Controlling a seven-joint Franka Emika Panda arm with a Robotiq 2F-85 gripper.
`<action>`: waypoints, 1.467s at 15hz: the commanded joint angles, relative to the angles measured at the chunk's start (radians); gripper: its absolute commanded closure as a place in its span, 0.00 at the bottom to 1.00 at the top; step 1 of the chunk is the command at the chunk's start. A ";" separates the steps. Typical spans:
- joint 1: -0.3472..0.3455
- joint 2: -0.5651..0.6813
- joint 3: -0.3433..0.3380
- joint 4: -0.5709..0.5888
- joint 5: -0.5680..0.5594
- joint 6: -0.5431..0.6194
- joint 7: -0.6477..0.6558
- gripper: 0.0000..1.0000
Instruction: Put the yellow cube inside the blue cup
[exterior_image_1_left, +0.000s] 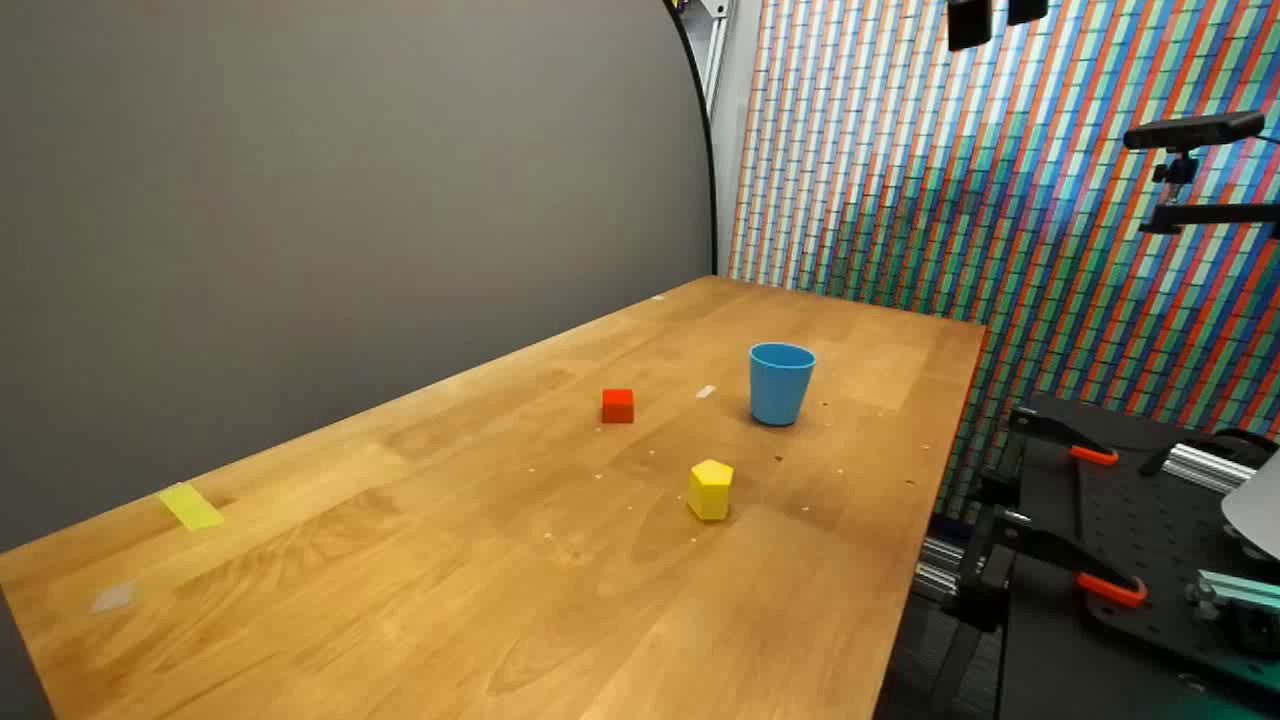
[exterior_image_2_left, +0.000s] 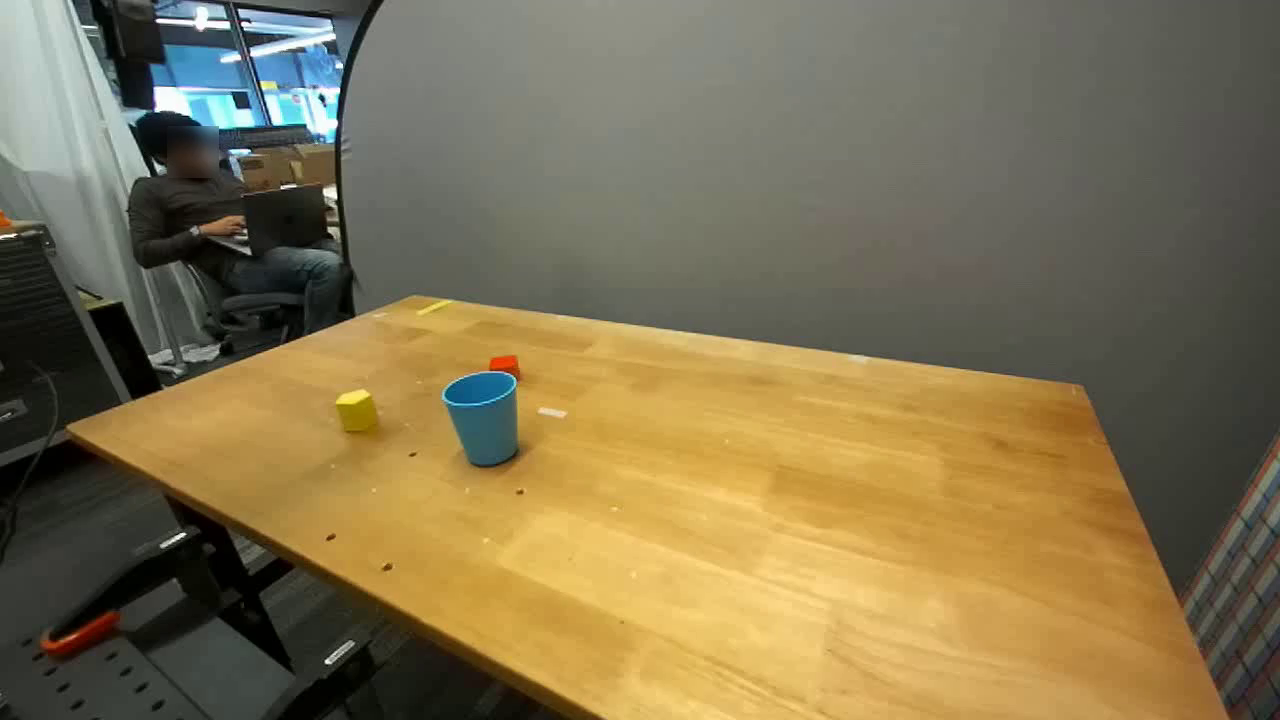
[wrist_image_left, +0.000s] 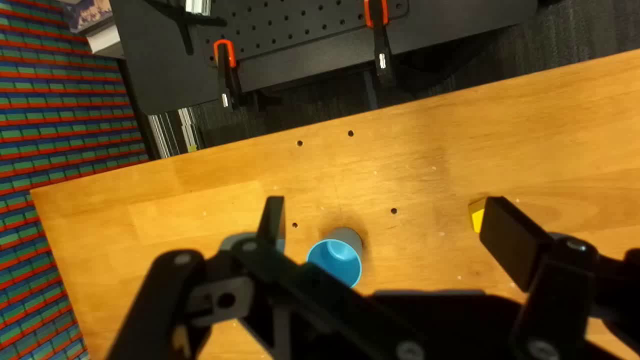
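The yellow cube, a chunky five-sided block, stands on the wooden table in both exterior views (exterior_image_1_left: 710, 492) (exterior_image_2_left: 357, 411). In the wrist view the yellow cube (wrist_image_left: 477, 216) is partly hidden behind the right finger. The blue cup stands upright, open top up, a short way from the cube in both exterior views (exterior_image_1_left: 780, 385) (exterior_image_2_left: 485, 420). The visible inside of the blue cup (wrist_image_left: 340, 255) is empty in the wrist view; a finger link hides part of its rim. My gripper (wrist_image_left: 383, 215) is wide open and empty, high above the table. Its fingertips (exterior_image_1_left: 998, 15) show at the top of an exterior view.
A small red block (exterior_image_1_left: 617, 406) (exterior_image_2_left: 505, 366) lies on the table (exterior_image_1_left: 400, 620) near the cup. A flat pale-yellow piece (exterior_image_1_left: 192, 506) lies by the far edge. Clamps with orange tips (wrist_image_left: 227, 70) sit on the black stand beside the table. A grey screen (exterior_image_2_left: 750, 180) stands behind.
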 joint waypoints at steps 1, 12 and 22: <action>0.032 0.007 -0.026 0.004 -0.011 -0.001 0.012 0.00; 0.110 0.226 -0.011 -0.039 0.115 0.379 -0.026 0.00; 0.221 0.588 -0.045 -0.121 -0.075 0.756 0.056 0.00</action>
